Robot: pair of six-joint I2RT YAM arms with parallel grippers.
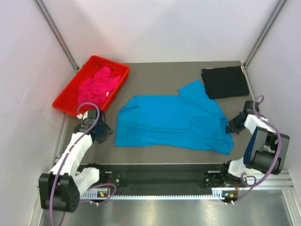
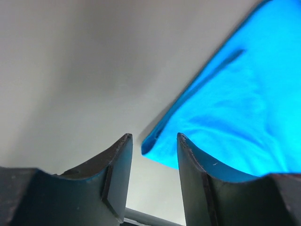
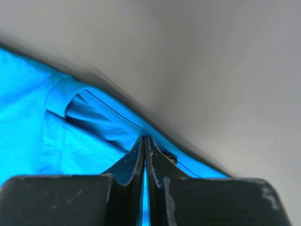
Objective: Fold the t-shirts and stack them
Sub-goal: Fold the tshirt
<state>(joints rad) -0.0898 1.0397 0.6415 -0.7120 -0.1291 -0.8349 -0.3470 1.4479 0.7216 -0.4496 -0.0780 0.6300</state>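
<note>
A turquoise-blue t-shirt [image 1: 174, 120] lies spread out in the middle of the table. At its right edge my right gripper [image 1: 229, 127] is shut on it; the right wrist view shows the jaws [image 3: 145, 139] pinched on the ribbed neck edge of the turquoise shirt [image 3: 28, 117]. My left gripper [image 1: 109, 133] sits just off the shirt's left edge, open and empty. In the left wrist view its fingertips [image 2: 154, 141] frame a corner of the turquoise cloth [image 2: 244, 113] lying ahead of them. A black t-shirt [image 1: 225, 81] lies folded at the back right. A magenta-pink t-shirt [image 1: 99, 84] is bunched in the tray.
The red plastic tray [image 1: 113, 63] stands at the back left, close to the left wall. White walls close in the table on the left, back and right. A metal rail with the arm bases [image 1: 164, 181] runs along the near edge.
</note>
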